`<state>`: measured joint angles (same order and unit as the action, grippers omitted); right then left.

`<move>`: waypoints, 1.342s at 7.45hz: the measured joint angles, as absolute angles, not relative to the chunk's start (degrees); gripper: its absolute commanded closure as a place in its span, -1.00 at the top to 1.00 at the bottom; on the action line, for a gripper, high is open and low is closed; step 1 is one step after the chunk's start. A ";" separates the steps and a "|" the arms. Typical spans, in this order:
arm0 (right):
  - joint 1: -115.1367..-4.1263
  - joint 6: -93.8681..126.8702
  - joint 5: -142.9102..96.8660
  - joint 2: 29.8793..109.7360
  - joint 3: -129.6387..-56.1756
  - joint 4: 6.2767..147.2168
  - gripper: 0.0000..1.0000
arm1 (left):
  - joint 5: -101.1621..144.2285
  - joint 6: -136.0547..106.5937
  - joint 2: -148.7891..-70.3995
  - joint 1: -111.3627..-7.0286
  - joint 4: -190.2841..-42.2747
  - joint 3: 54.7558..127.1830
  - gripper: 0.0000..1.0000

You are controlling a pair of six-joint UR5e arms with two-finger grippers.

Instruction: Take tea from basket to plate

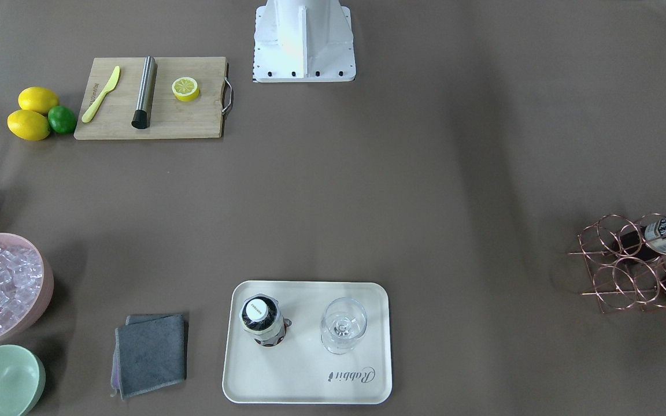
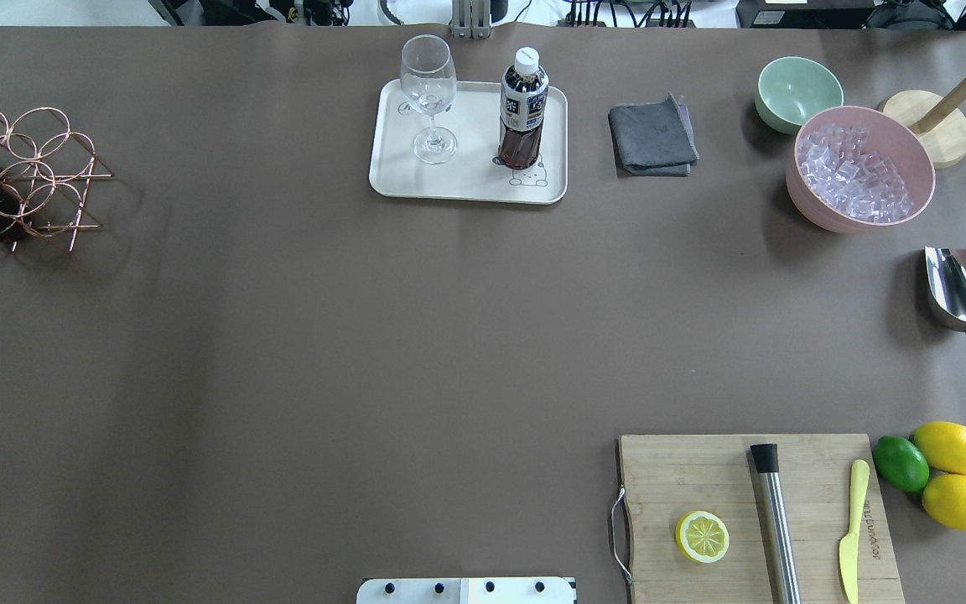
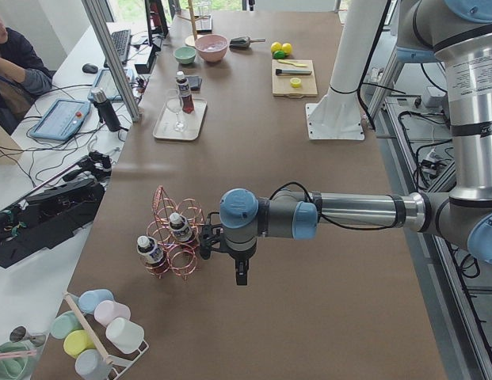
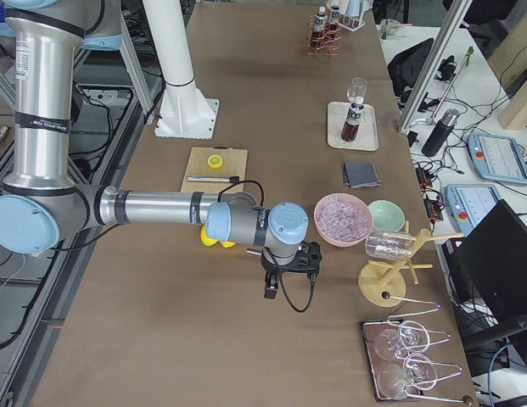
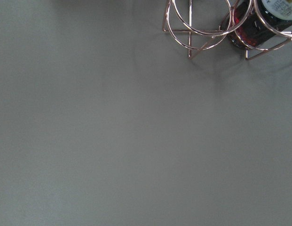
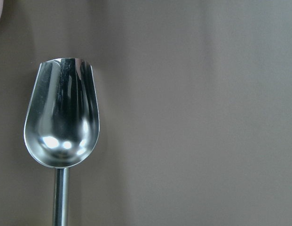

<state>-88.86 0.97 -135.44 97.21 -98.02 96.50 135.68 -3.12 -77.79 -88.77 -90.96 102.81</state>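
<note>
Tea [image 2: 523,109] upright on plate [image 2: 470,180]; basket [image 2: 26,180] near table [image 2: 366,335] edge.

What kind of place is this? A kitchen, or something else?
Most likely a robotics laboratory, staged as a drinks counter. A large robot arm reaches over the brown table, a control tablet lies beside it, and the tea, wine glass and ice bowl seem props.

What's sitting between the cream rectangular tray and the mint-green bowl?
A folded dark grey cloth lies flat between the cream rectangular tray and the mint-green bowl, touching neither; the overhead exterior view shows it.
</note>
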 measured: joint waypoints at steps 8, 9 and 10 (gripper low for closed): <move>-88.89 1.53 -135.35 97.30 -97.99 96.50 1.00 | 136.05 -3.08 -77.93 -88.76 -92.34 103.15 0.96; -88.88 1.56 -135.35 97.29 -97.99 96.50 1.00 | 136.05 -3.08 -77.97 -88.77 -92.85 102.88 0.96; -88.86 1.54 -135.35 97.25 -98.00 96.50 1.00 | 136.05 -3.08 -78.10 -88.77 -92.96 102.74 0.96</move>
